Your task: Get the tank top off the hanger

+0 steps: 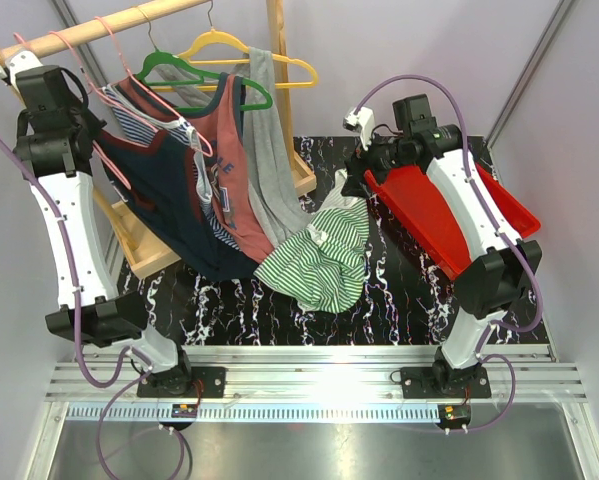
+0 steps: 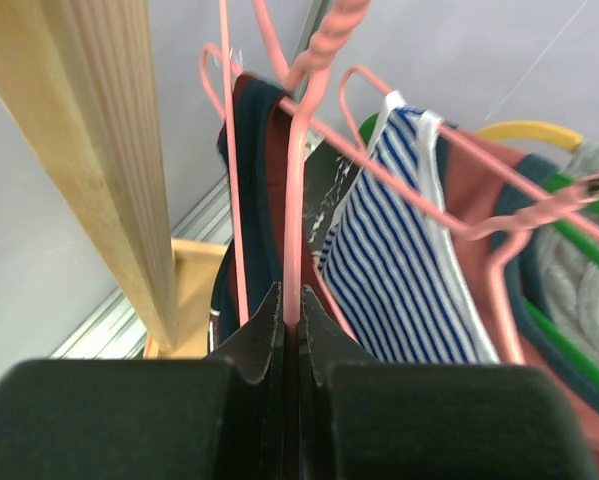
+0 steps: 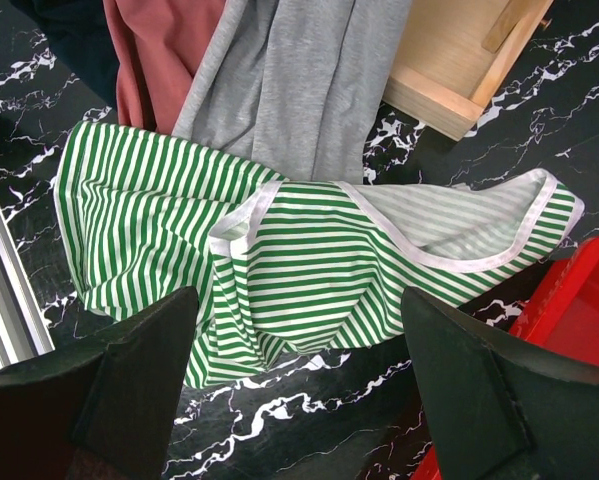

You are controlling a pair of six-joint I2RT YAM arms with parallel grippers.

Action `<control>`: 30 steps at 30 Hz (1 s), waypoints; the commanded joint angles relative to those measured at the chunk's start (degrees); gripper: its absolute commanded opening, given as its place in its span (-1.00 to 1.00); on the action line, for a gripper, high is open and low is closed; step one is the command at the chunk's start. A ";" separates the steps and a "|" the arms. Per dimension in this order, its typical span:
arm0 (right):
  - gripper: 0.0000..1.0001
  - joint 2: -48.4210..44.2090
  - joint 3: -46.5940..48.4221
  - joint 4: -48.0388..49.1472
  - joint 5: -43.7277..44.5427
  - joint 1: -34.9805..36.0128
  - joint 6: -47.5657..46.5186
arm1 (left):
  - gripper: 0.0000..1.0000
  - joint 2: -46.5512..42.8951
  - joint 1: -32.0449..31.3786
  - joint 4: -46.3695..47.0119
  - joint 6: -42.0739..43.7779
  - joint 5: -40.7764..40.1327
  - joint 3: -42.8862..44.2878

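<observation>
Green-and-white striped tank top (image 3: 279, 250) lying on the black marbled worktop (image 1: 229, 300); left gripper (image 2: 291, 300) clamped on a thin pink wire hanger (image 2: 297, 200).

Nearest, the tank top lies crumpled in front of and below the light wooden hanging rail (image 2: 89, 150), free of any hanger. The right gripper (image 3: 297, 300) hovers well above it, fingers wide apart and holding nothing. A red plastic bin (image 1: 409, 200) sits to the right of the rail, beside the tank top's far edge. At the rail's left end, the left gripper's fingers are pinched together on the pink wire. Below the rail hang a navy top with maroon trim (image 1: 169, 210), a blue-and-white striped top (image 2: 399, 250), a terracotta top (image 3: 154, 50) and a grey top (image 3: 299, 80) whose hem reaches the green stripes. Which of these sits on the pink hanger is hard to tell. Farthest, a green hanger (image 1: 179, 68) and a yellow hanger (image 1: 219, 42) hook over the rail.
</observation>
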 commanded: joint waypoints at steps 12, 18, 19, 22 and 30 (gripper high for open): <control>0.80 -4.65 -3.95 4.31 -0.76 0.59 -0.41 | -0.16 -7.02 1.54 2.34 -2.15 3.23 -4.74; 0.81 -6.14 -5.18 5.01 -0.94 0.59 -1.81 | 0.63 -10.26 1.71 2.69 -3.56 6.65 -4.38; 0.81 -6.32 -5.36 5.01 -1.11 0.59 -2.34 | 0.69 -10.71 1.71 2.78 -3.91 7.45 -4.39; 0.83 -7.02 -6.76 4.58 -1.99 0.59 -4.98 | 0.89 -13.17 1.71 2.78 -4.43 11.14 -5.35; 0.85 -7.03 -11.42 -3.23 -11.47 0.67 -22.94 | 0.98 -25.64 1.71 6.02 -2.07 17.64 -16.41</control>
